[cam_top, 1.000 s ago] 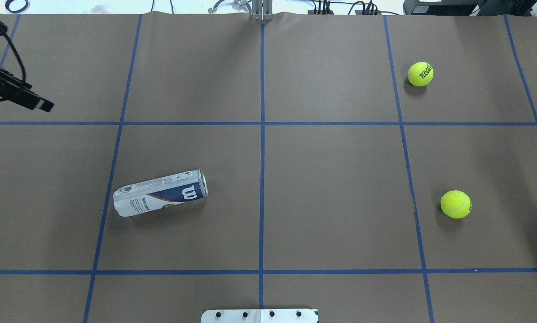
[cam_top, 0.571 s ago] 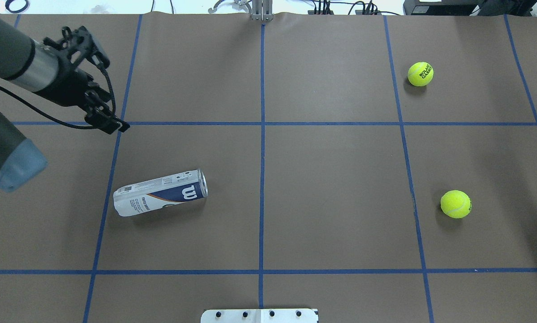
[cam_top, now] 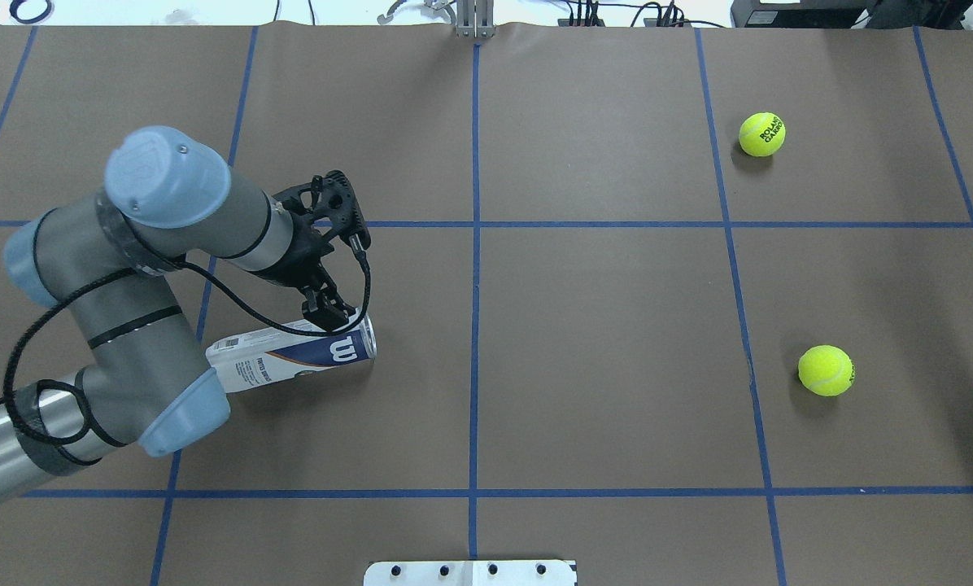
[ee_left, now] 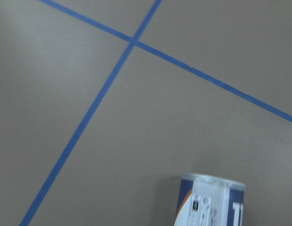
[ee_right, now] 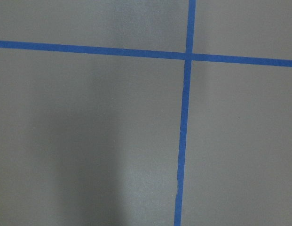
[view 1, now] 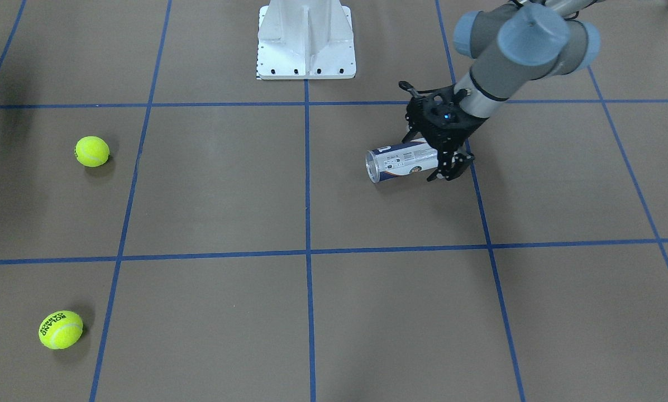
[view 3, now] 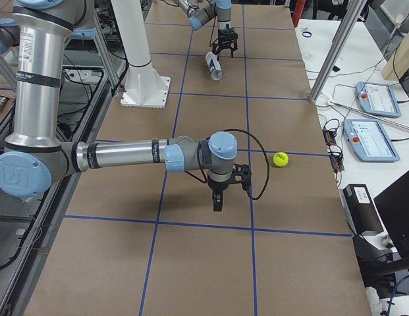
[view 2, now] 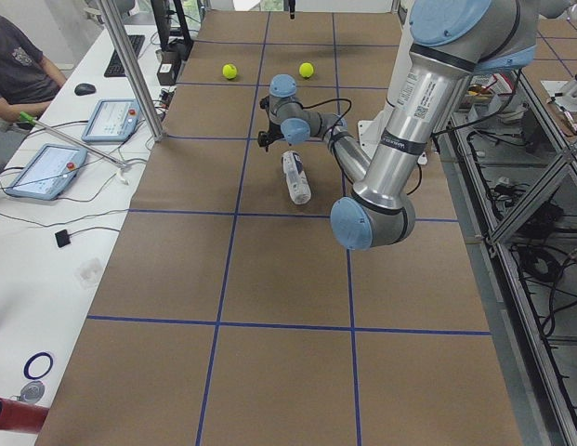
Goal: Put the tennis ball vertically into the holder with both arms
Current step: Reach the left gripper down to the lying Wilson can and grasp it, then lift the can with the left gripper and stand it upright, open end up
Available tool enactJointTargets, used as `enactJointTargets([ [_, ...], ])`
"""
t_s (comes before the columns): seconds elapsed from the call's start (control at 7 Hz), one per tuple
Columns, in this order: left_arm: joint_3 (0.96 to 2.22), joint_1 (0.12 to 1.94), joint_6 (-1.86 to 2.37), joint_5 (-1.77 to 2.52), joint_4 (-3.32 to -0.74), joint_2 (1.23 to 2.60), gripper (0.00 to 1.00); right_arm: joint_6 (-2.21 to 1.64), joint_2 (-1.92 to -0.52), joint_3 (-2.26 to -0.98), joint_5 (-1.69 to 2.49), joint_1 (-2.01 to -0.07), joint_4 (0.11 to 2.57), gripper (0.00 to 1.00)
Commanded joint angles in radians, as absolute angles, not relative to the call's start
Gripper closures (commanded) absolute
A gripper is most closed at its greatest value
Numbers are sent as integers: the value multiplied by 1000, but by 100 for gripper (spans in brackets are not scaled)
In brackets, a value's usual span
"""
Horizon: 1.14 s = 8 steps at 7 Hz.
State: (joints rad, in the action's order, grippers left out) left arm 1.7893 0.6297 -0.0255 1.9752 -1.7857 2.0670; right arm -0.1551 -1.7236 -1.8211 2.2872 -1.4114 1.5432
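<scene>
Currently the holder (cam_top: 291, 358) lies on its side on the counter (cam_top: 600, 325), in the robot's left half, with its silver-rimmed mouth pointing toward the centre line. I find the left fingers (cam_top: 329, 310) poised above that mouth end; they appear parted and hold nothing, and no contact with the tube is evident. I see the right fingers (view 3: 215, 199) only in the side view, above the counter's right half, and they stand wide apart. The far tennis ball (cam_top: 761, 134) and near tennis ball (cam_top: 826, 370) rest well apart from the holder.

Handling, in my judgement:
- It looks empty, so light.
- The thin plastic wall is likely to flex under a hard squeeze.
- The glossy label is probably slippery.
- Being round, it may roll if nudged.

I would grip it across the barrel, close to the rim where it should be stiffest, with moderate pressure.
</scene>
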Motion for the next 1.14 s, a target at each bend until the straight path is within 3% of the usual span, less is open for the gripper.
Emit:
enactJointTargets([
  [0.0, 1728, 594, -101, 1942, -1655, 2161, 0, -155, -1723, -1819, 2287, -1411, 1543, 0],
  [1.0, 1645, 549, -100, 1948, -1661, 2164, 0, -155, -1717, -1792, 2289, -1407, 1543, 0],
])
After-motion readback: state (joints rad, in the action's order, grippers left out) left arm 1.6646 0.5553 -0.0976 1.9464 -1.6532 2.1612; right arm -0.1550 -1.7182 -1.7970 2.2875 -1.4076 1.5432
